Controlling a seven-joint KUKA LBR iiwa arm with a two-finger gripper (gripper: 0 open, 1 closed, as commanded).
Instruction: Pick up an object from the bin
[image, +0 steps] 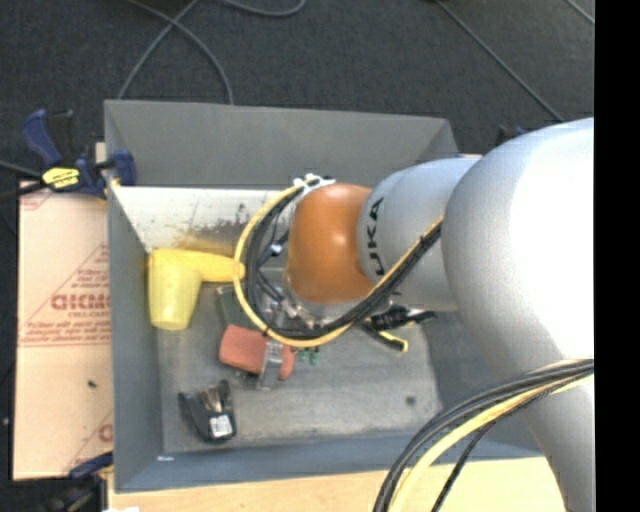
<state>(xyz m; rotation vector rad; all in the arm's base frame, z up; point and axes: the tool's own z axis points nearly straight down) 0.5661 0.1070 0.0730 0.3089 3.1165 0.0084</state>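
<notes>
My gripper reaches down under the orange wrist cover to the middle of the bin floor, right at a salmon-red block. A smaller red piece shows just to the gripper's right; whether it belongs to the block I cannot tell. A yellow plastic thing shaped like a toy hair dryer lies to the upper left, against the bin's left wall. A small black and silver object sits in the front left corner, apart from the gripper.
The arm and its orange cover hide the bin's centre and right back part. A bit of green peeks out under the cover. Bare floor shows along the front and front right of the bin.
</notes>
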